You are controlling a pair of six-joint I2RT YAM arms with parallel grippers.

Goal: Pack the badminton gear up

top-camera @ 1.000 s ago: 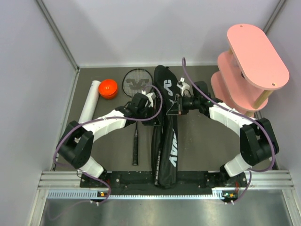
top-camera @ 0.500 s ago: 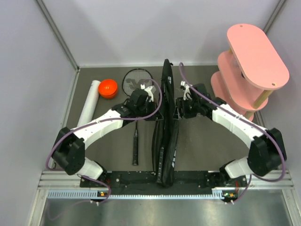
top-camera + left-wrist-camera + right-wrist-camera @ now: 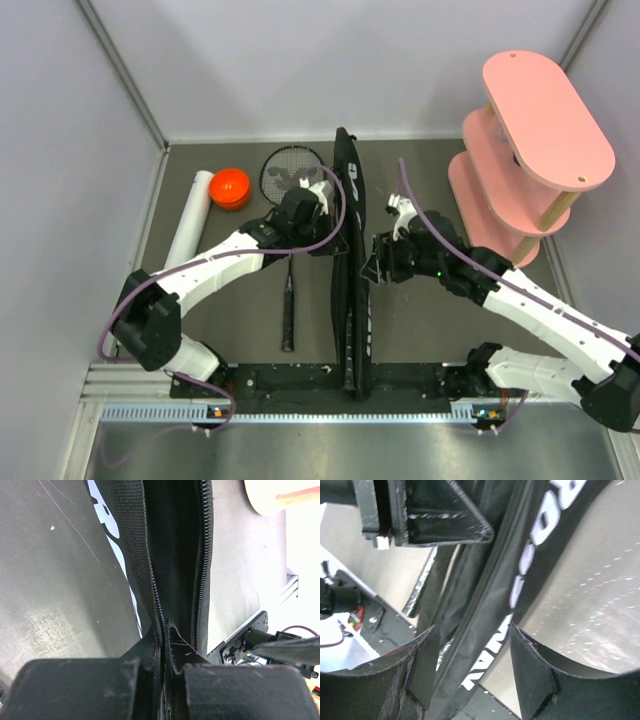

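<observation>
The black CROSSWAY bag (image 3: pixel 348 280) stands on edge along the table's middle, its zipper gaping. My left gripper (image 3: pixel 326 214) is shut on the bag's left zipper edge (image 3: pixel 156 605), as the left wrist view (image 3: pixel 165 647) shows. My right gripper (image 3: pixel 372 262) is open beside the bag's right side; in the right wrist view (image 3: pixel 482 652) the bag's lettered panel (image 3: pixel 490 630) passes between its spread fingers. One black racket (image 3: pixel 290 190) lies left of the bag. The white tube (image 3: pixel 190 222) and orange bowl (image 3: pixel 230 188) lie at far left. No shuttlecocks or second racket show.
The pink tiered shelf (image 3: pixel 530 150) stands at the back right. Grey walls close the back and the left side. The arms' base rail (image 3: pixel 350 385) runs along the near edge.
The bag has been drawn from a flatter shape into a narrow upright fold. My right gripper has slid nearer along the bag's right side. My left gripper has risen a little.
</observation>
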